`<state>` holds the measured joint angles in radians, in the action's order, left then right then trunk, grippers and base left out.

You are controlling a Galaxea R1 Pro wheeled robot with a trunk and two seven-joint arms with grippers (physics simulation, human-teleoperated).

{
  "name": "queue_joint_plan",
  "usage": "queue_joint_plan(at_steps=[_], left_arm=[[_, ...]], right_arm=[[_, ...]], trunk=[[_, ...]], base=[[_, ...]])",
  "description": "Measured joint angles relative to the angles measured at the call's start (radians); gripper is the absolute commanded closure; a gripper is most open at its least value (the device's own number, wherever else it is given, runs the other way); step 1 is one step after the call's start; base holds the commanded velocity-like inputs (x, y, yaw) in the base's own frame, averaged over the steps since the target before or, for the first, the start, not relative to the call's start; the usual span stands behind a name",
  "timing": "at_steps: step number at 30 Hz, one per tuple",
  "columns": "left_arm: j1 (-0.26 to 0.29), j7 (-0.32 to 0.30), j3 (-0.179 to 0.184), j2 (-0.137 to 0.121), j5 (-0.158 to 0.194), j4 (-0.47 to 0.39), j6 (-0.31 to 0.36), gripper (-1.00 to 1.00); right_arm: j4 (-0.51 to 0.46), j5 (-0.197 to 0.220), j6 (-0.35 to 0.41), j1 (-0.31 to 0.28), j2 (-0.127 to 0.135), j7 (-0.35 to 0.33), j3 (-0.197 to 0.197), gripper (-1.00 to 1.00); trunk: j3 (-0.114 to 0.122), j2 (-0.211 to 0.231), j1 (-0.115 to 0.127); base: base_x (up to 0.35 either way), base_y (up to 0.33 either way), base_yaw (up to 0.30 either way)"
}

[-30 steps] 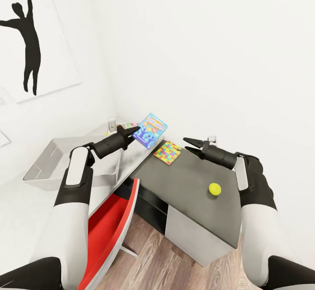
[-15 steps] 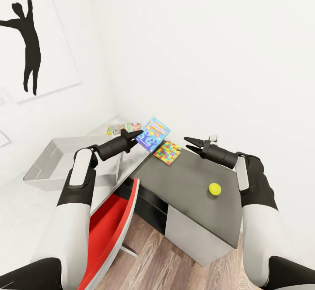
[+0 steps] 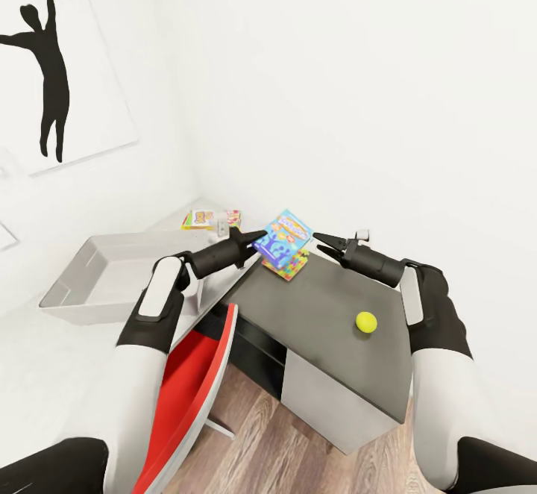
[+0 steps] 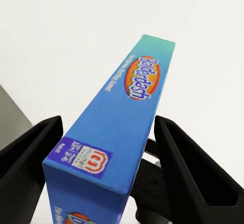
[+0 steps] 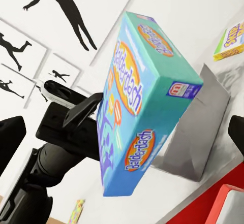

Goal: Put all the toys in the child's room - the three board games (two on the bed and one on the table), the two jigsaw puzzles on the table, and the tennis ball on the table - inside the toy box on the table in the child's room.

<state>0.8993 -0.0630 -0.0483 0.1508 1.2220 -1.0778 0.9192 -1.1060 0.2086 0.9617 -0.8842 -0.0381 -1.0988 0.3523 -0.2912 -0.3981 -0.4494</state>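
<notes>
My left gripper (image 3: 256, 239) is shut on a blue Balderdash board game (image 3: 286, 236), held tilted in the air above the colourful jigsaw puzzle (image 3: 297, 265) on the dark table (image 3: 328, 307). In the left wrist view the box (image 4: 122, 127) sits between both fingers (image 4: 28, 155). My right gripper (image 3: 318, 243) stands open just right of the game, nothing between its fingers; in its wrist view the game (image 5: 142, 102) hangs close in front. A yellow tennis ball (image 3: 365, 321) lies on the table near my right forearm. The grey toy box (image 3: 89, 277) stands at the left.
Two small colourful boxes (image 3: 198, 218) (image 3: 233, 217) lie on the light surface behind the toy box. A red chair (image 3: 190, 389) stands under my left arm. White walls close the corner; a framed silhouette picture (image 3: 52, 54) hangs at the left.
My left gripper has carried the board game to the right, from beside the toy box to above the jigsaw puzzle, close to the right gripper. The right arm has stayed put.
</notes>
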Motion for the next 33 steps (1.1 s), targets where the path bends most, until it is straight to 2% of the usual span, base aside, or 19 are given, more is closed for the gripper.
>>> queue_joint_plan(at_steps=[1, 3, 14, 33], left_arm=[[0.001, 0.000, 0.019, 0.001, 0.008, 0.006, -0.009, 1.00], [0.001, 0.001, 0.033, 0.003, 0.013, 0.010, -0.014, 1.00], [0.008, 0.001, 0.087, 0.008, 0.024, 0.020, -0.075, 1.00], [0.009, -0.001, 0.098, 0.008, 0.028, 0.021, -0.110, 1.00]], right_arm=[[0.000, 0.000, -0.003, 0.000, -0.002, 0.000, 0.000, -1.00], [0.000, -0.001, -0.005, 0.000, -0.003, 0.000, -0.001, -1.00], [-0.001, 0.000, -0.005, 0.002, -0.006, -0.002, -0.001, -1.00], [-0.002, 0.002, -0.007, 0.003, -0.006, -0.002, 0.000, -1.00]], trunk=[[0.000, 0.000, 0.000], [0.000, 0.000, 0.000], [0.000, 0.000, 0.000], [0.000, 0.000, 0.000]], base=[[0.000, 0.000, 0.000], [0.000, 0.000, 0.000], [0.000, 0.000, 0.000], [0.000, 0.000, 0.000]])
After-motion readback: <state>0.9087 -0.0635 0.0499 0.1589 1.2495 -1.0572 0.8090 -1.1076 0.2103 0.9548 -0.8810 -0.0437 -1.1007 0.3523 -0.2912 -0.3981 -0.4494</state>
